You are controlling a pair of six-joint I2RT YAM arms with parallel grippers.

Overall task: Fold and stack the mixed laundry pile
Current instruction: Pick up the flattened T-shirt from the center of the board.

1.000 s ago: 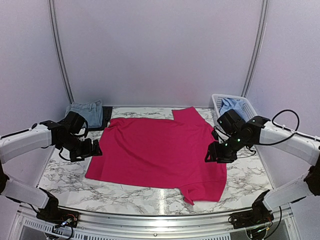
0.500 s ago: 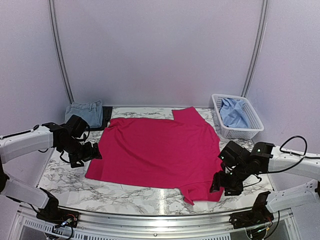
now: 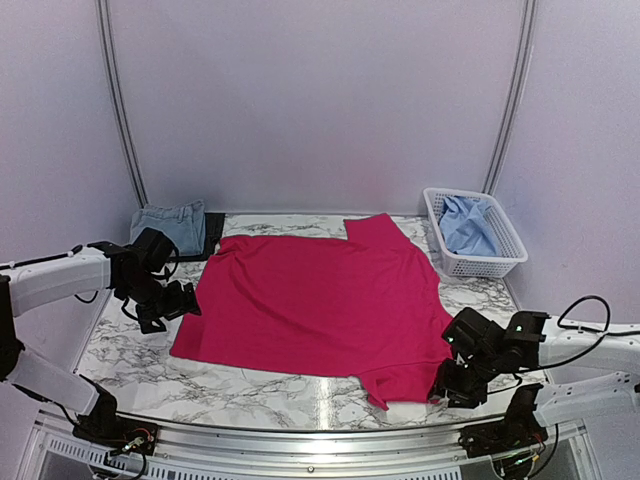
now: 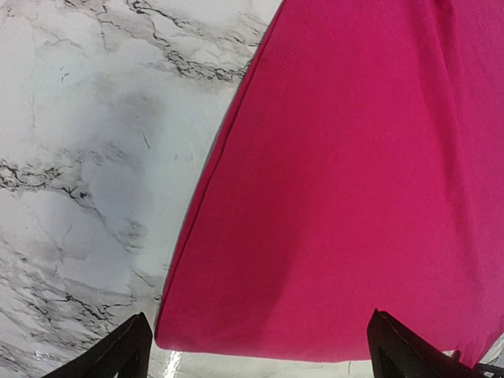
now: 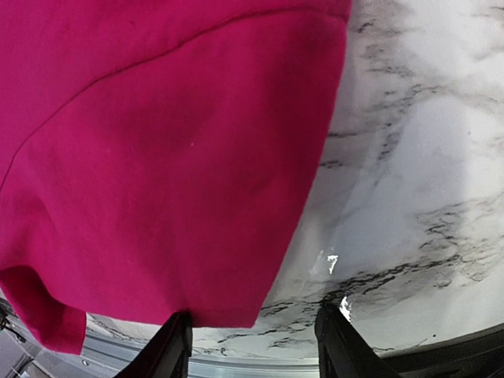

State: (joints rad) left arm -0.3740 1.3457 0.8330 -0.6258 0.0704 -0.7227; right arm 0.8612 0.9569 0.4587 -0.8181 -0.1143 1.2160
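Pink T-shirt [image 3: 320,300] is spread flat over the middle of the marble table [image 3: 130,350], with one sleeve at the far side and the other at the near right. Left gripper [image 3: 190,299] is held low at the T-shirt's left edge. In the left wrist view its jaws are seen wide apart, with the T-shirt's near left corner lying between the fingers [image 4: 118,354] and nothing clamped. Right gripper [image 3: 441,384] is held low at the near right sleeve. In the right wrist view its jaws are also apart, straddling the sleeve's edge, and the cloth is not pinched. Part of the T-shirt's right edge is hidden by the right wrist in the top view. Folded denim [image 3: 172,224] is seen at the far left corner, with a dark piece [image 3: 214,235] just beside it, close to the T-shirt's far left hem corner. A white basket [image 3: 500,262] stands at the far right near the far sleeve, and a blue shirt [image 3: 465,225] is crumpled inside it.
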